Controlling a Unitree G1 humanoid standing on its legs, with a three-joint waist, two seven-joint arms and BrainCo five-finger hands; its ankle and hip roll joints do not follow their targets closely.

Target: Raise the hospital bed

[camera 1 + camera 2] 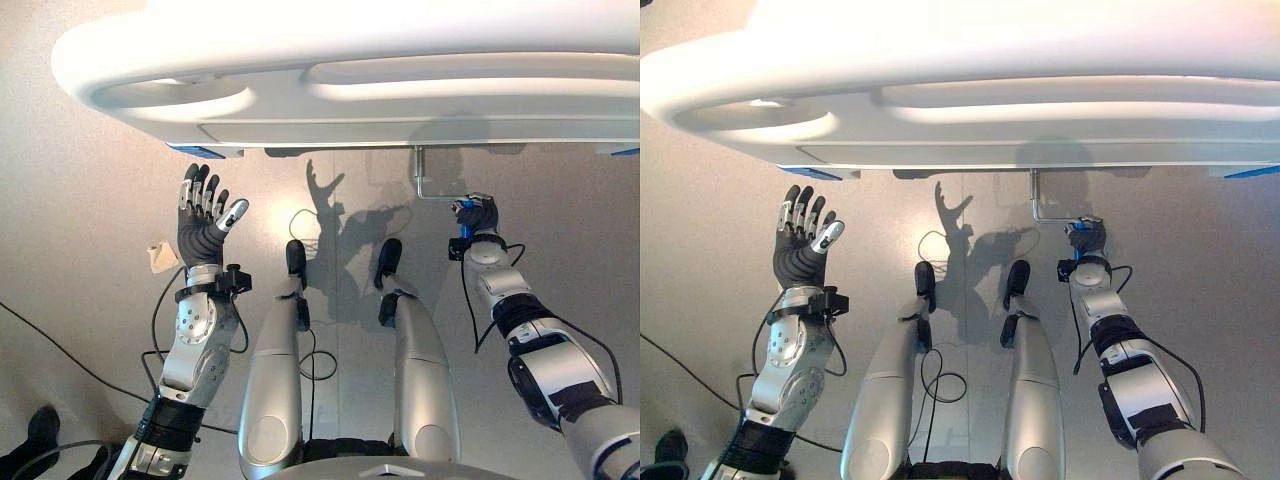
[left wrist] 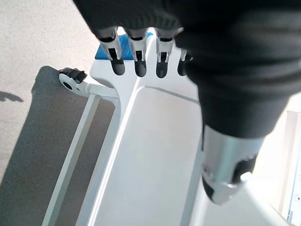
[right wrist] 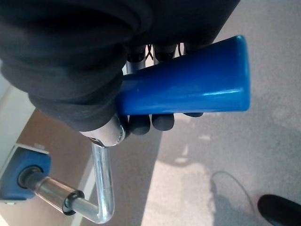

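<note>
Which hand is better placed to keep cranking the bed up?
The right hand: its fingers are curled round the blue crank handle below the bed's footboard. The left hand is open in the air, touching nothing.

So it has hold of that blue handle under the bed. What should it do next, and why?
Probably start turning the crank. The right hand is already curled round the blue handle, which joins a bent metal crank running under the bed's footboard. The left hand is open and holds nothing.
</note>
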